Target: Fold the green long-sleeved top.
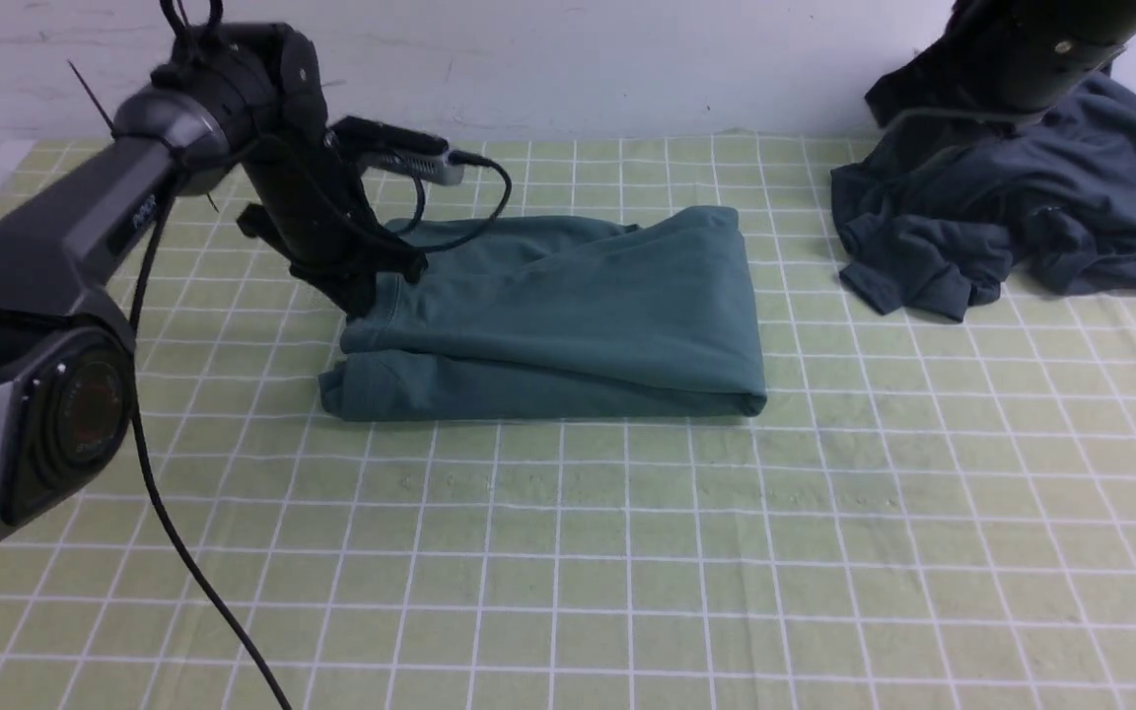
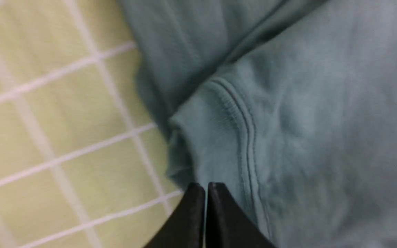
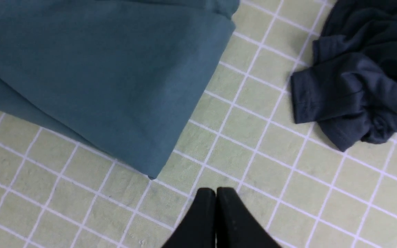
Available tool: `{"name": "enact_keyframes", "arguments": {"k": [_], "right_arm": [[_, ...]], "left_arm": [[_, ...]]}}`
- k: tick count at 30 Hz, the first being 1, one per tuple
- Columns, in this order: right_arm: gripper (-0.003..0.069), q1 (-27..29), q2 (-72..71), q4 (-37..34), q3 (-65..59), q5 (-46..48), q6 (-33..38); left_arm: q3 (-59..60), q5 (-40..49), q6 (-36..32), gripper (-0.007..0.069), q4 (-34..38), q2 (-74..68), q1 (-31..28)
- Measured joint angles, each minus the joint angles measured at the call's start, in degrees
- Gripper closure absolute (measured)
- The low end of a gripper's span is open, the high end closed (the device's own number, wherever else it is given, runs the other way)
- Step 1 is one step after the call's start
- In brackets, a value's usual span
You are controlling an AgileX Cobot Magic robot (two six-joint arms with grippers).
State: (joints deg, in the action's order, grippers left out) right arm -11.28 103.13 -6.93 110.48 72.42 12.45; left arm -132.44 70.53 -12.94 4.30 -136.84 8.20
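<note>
Our left gripper [image 2: 205, 187], pressed together and empty, sits at the top's [image 1: 568, 316] nine o'clock edge. We should press gently there; our right gripper [image 3: 215, 193] hangs closed at three o'clock

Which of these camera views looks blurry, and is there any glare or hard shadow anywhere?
Left wrist view: soft and smeared, the green top and the tablecloth grid lines both fuzzy. Right wrist view: sharp, grid lines crisp. Front view: clear, even light, no glare, only a faint shadow under the top's near edge.
</note>
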Motion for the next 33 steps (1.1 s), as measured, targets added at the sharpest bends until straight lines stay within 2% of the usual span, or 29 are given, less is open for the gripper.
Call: {"name": "enact_keyframes", "arguments": {"k": [3, 7, 10, 13, 18, 20, 21, 22, 25, 28, 29, 31, 33], "right_arm": [[0.0666, 1.1, -6.63, 1.02, -0.19, -0.05, -0.31], [0.0666, 2.78, -18.37, 1.75, -5.04, -0.24, -1.02], [0.0666, 3.11, -27.85, 1.46, -15.0, -2.35, -1.74], [0.0666, 3.11, -35.21, 0.08, -26.08, -9.06, -1.67], [0.0666, 3.11, -49.12, -1.07, -49.3, -25.68, -0.15], [0.0666, 3.11, -57.03, -3.06, -61.5, -35.78, 1.57], [0.0666, 3.11, -57.03, -3.06, -62.46, -35.78, 1.57], [0.0666, 3.11, -62.96, -5.35, -69.78, -43.82, 3.28], [0.0666, 3.11, -71.58, -9.15, -81.18, -53.6, 4.98], [0.0666, 3.11, -78.75, -12.2, -88.84, -62.19, 5.28], [0.0666, 3.11, -79.14, -12.38, -89.26, -62.73, 5.28], [0.0666, 3.11, -82.8, -13.88, -93.69, -69.78, 5.28], [0.0666, 3.11, -83.71, -14.08, -95.6, -73.62, 5.28]], "left_arm": [[-0.07, 0.1, -1.28, 0.0629, 1.65, 7.5, -0.06], [0.08, 0.24, -4.99, 0.0629, 8.03, 20.94, -0.06], [2.57, 0.54, -7.33, 0.0629, 12.76, 30.53, -0.06], [6.67, 1.22, -8.85, 0.0629, 14.49, 38.55, -0.06], [21.94, 1.35, -12.01, 0.0629, 14.76, 54.09, -0.06], [31.8, -1.1, -12.77, 0.0629, 14.61, 62.21, -0.06], [32.74, -1.57, -12.89, 0.0629, 14.55, 62.21, -0.06], [40.65, -5.83, -13.7, 0.0629, 14.12, 69.07, -0.06], [56.59, -15.08, -15.98, 0.0629, 13.55, 79.91, -0.06], [73.05, -26.15, -20.54, 0.0629, 12.42, 91.13, -0.06], [73.05, -26.85, -20.88, 0.0629, 12.42, 91.84, -0.06], [86.58, -35.5, -24.81, 0.0629, 11.43, 100.77, -0.06], [95.23, -40.86, -26.15, 0.0629, 11.24, 106.01, -0.06]]}}
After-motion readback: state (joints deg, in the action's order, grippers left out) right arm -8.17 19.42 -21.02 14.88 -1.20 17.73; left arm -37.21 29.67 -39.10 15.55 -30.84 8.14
